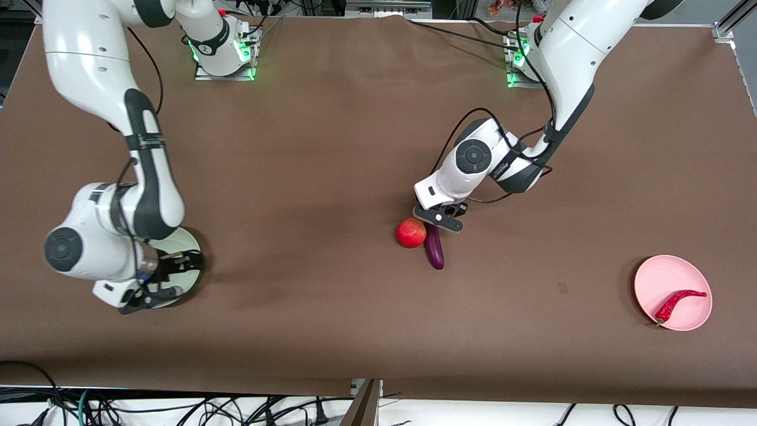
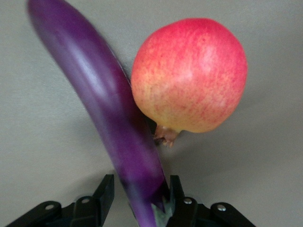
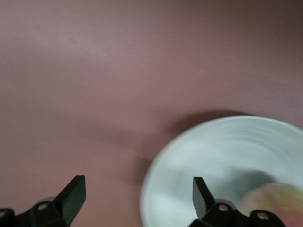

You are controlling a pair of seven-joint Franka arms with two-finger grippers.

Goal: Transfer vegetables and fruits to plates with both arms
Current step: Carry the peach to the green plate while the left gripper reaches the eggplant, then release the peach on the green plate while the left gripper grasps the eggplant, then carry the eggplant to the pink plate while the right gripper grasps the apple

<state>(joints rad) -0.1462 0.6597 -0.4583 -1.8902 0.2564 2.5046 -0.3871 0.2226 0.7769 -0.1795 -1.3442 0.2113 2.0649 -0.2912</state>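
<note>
The purple eggplant (image 1: 436, 249) lies mid-table, touching the round red fruit (image 1: 411, 232) beside it. My left gripper (image 1: 437, 222) is low over the eggplant's stem end. In the left wrist view its open fingers (image 2: 106, 193) straddle the eggplant (image 2: 109, 104), one finger touching it and a gap at the other, with the red fruit (image 2: 189, 75) alongside. My right gripper (image 1: 182, 276) is open and empty over the edge of the pale green plate (image 1: 188, 239). The right wrist view shows that plate (image 3: 222, 156) with the peach (image 3: 277, 201) on it. The red chili (image 1: 678, 301) lies on the pink plate (image 1: 662, 273).
The brown table cover runs wide between the two plates. The pink plate sits toward the left arm's end, near the front edge. Cables hang below the table's front edge (image 1: 378, 390).
</note>
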